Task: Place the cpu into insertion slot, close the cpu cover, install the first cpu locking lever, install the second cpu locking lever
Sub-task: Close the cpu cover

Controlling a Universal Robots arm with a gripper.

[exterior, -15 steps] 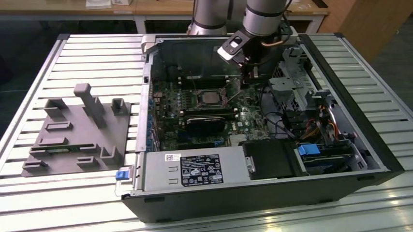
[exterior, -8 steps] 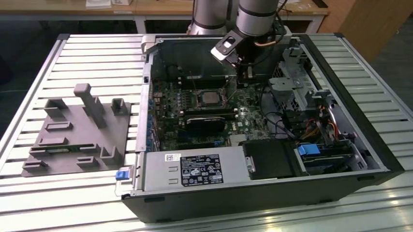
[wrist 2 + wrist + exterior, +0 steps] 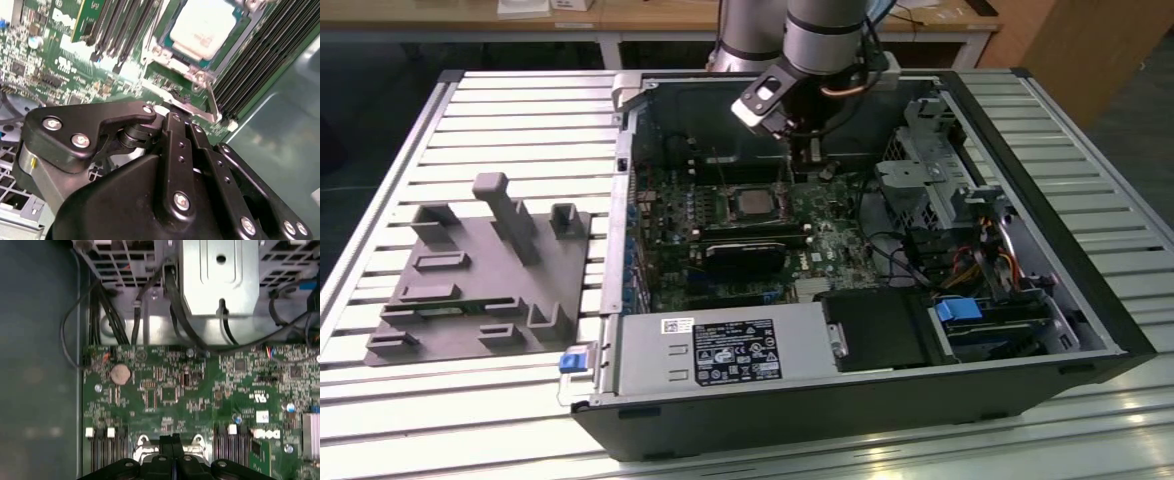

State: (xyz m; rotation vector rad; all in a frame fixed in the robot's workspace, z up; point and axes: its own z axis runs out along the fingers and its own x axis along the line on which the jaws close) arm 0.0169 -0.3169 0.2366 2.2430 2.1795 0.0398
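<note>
The 1 arm [image 3: 821, 30] comes in at the top of the exterior view, its silver-grey link near vertical. The wrist [image 3: 771, 100] angles toward the exterior view's left. The gripper [image 3: 809, 155] points straight down. In both wrist views its 2 black fingers [image 3: 167, 441] appear pressed together, with the tips partly hidden.

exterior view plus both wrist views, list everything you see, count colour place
computer case: 1, black, open, on the table
table: 1, white slatted, under case and tray
motherboard: 1, green, inside the case
cpu: 1, silver-grey, mid-board
cpu cover: 1, silvery, framing the cpu
heatsink: 1, silvery, on the board
fixture tray: 1, grey, exterior view's left of the case
coin battery: 1, silvery, on the board
arm: 1, grey, reaching into the case
gripper: 1, black, shut, near the cpu
</note>
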